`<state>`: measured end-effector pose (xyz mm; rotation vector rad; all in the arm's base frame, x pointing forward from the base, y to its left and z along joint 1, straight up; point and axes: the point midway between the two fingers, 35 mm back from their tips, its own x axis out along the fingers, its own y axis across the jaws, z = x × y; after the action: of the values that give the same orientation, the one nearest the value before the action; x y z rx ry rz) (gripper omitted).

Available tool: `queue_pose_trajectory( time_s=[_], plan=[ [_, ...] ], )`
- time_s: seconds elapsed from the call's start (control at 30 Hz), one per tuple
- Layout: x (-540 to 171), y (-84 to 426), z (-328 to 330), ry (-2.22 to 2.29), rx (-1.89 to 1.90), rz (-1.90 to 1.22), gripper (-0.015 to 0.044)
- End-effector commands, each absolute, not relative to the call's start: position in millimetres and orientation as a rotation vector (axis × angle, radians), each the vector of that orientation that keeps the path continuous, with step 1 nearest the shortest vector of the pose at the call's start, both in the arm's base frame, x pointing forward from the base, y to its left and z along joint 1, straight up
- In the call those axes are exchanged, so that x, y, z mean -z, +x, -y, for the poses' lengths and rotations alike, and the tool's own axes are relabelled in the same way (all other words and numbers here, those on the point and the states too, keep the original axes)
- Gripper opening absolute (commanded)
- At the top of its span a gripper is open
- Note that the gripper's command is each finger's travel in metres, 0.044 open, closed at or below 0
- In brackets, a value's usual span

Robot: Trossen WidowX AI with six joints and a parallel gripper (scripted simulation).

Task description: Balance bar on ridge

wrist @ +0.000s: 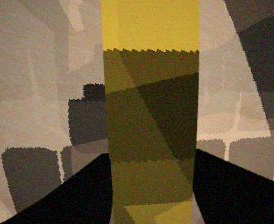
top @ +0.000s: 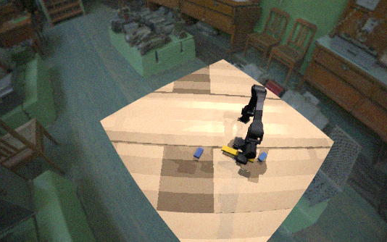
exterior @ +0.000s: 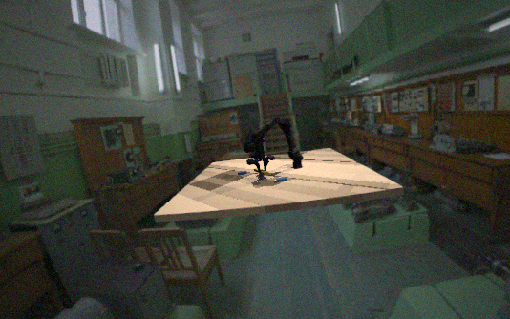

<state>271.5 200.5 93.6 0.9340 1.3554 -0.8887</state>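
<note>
The yellow bar (top: pixel 229 150) (exterior: pixel 256 170) (wrist: pixel 150 25) is long and narrow. My gripper (top: pixel 240 151) (wrist: pixel 150 161) is shut on it, with a black finger on each long side in the wrist view. In the top view, one end sticks out to the left of the fingers and a little yellow shows to the right. The bar is low over the table; whether it touches anything below is too small to tell. The ridge cannot be made out; the gripper and bar hide what lies under them.
One blue block (top: pixel 198 152) (exterior: pixel 282 180) lies left of the bar in the top view. Another blue block (top: pixel 262 156) (exterior: pixel 242 173) lies just beyond the bar's right end, close to the gripper. Both are on the wooden table (top: pixel 138 119) (exterior: pixel 335 186). Patchy shadows cross its top.
</note>
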Motion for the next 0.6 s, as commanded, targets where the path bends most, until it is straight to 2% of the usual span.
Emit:
queue_pose_trajectory(
  time_s=[0.0,0.57],
  plan=[
    [-93.2,271.3,-201.1,0.938,0.889,-1.359,0.0000],
    [-91.7,271.2,-201.0,0.938,0.889,-1.359,0.0000]
  ],
)
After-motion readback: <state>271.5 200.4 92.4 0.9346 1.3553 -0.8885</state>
